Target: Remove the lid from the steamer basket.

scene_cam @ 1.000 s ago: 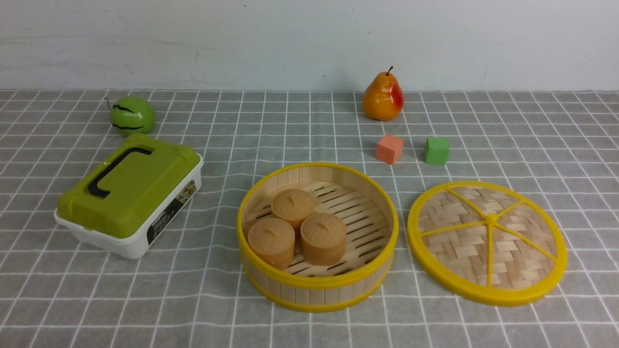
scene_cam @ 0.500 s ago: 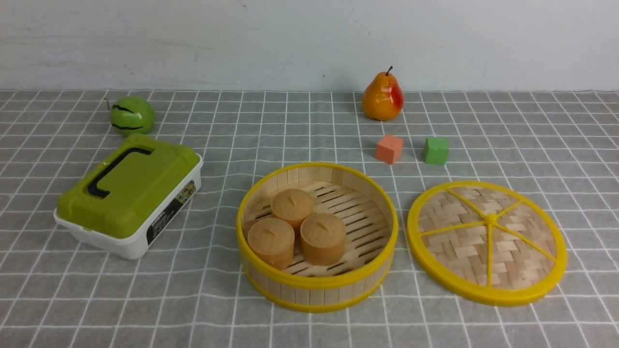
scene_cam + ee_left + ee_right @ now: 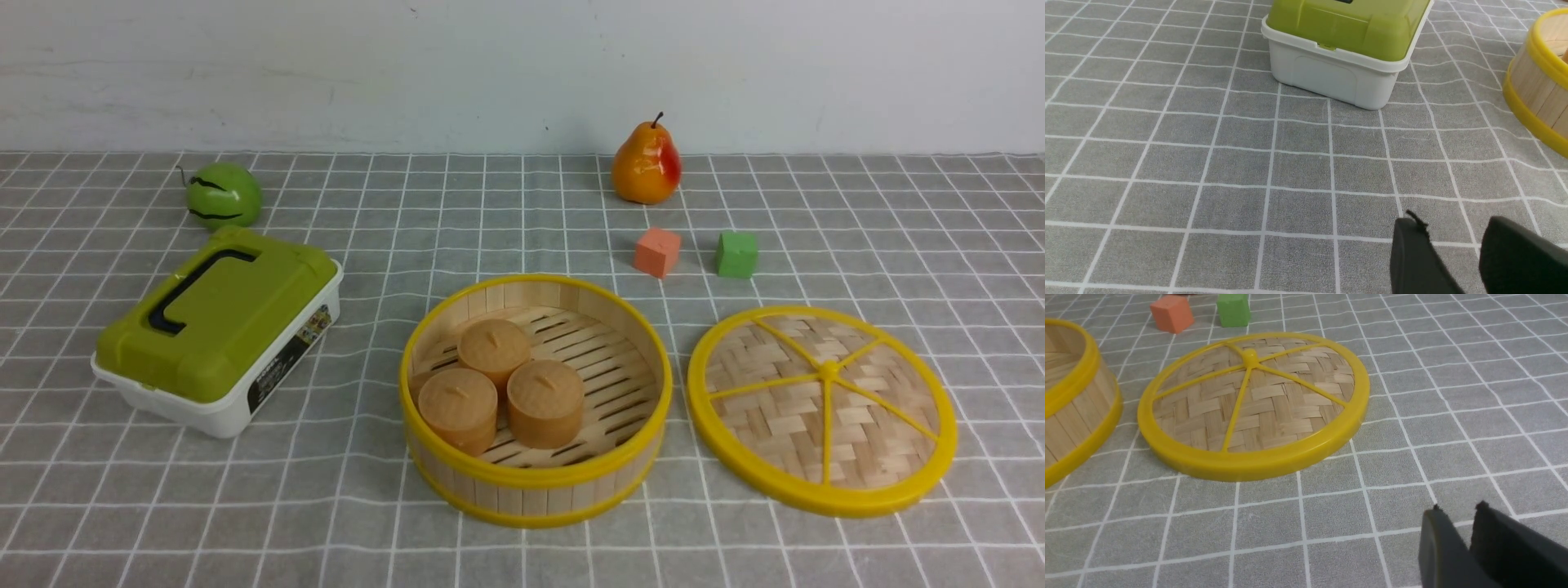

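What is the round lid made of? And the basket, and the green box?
The lid looks like woven pale bamboo strips, matte, in a glossy yellow plastic rim with spokes. The steamer basket seems to be upright bamboo slats between smooth yellow plastic rims. The box looks like plastic all over: a slightly shiny olive-green lid on a white tub.
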You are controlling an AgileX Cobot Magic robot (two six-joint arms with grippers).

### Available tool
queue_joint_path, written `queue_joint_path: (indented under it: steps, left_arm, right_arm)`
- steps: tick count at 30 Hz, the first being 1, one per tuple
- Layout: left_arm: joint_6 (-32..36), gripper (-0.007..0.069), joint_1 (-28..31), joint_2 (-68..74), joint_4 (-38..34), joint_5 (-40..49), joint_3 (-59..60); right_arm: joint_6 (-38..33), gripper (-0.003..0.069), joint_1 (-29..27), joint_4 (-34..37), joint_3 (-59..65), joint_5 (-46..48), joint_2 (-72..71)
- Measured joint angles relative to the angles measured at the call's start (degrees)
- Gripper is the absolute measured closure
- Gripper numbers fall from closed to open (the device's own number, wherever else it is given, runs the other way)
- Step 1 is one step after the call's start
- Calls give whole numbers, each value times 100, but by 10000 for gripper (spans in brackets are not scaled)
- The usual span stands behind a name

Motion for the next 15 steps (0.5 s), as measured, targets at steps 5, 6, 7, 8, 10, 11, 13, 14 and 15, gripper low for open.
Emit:
queue_joint_path:
  steps: [5, 6, 7, 8, 10, 11, 13, 14, 15]
  left_arm:
    - [0, 386, 0, 0, 0, 0, 0]
    - [0, 386, 0, 0, 0, 0, 0]
    - [0, 386, 0, 0, 0, 0, 0]
    - [0, 386, 0, 0, 0, 0, 0]
    - [0, 386, 0, 0, 0, 0, 0]
    - [0, 386, 0, 0, 0, 0, 0]
    - [0, 386, 0, 0, 0, 0, 0]
    - [0, 386, 0, 0, 0, 0, 0]
    - [0, 386, 0, 0, 0, 0, 0]
  right_arm:
    - [0, 550, 0, 0, 0, 0, 0]
    - [0, 548, 0, 0, 0, 0, 0]
    - [0, 546, 0, 0, 0, 0, 0]
    - [0, 546, 0, 0, 0, 0, 0]
    - [0, 543, 0, 0, 0, 0, 0]
    - [0, 541, 0, 0, 0, 0, 0]
    - [0, 540, 0, 0, 0, 0, 0]
    - [0, 540, 0, 0, 0, 0, 0]
    - [0, 540, 0, 0, 0, 0, 0]
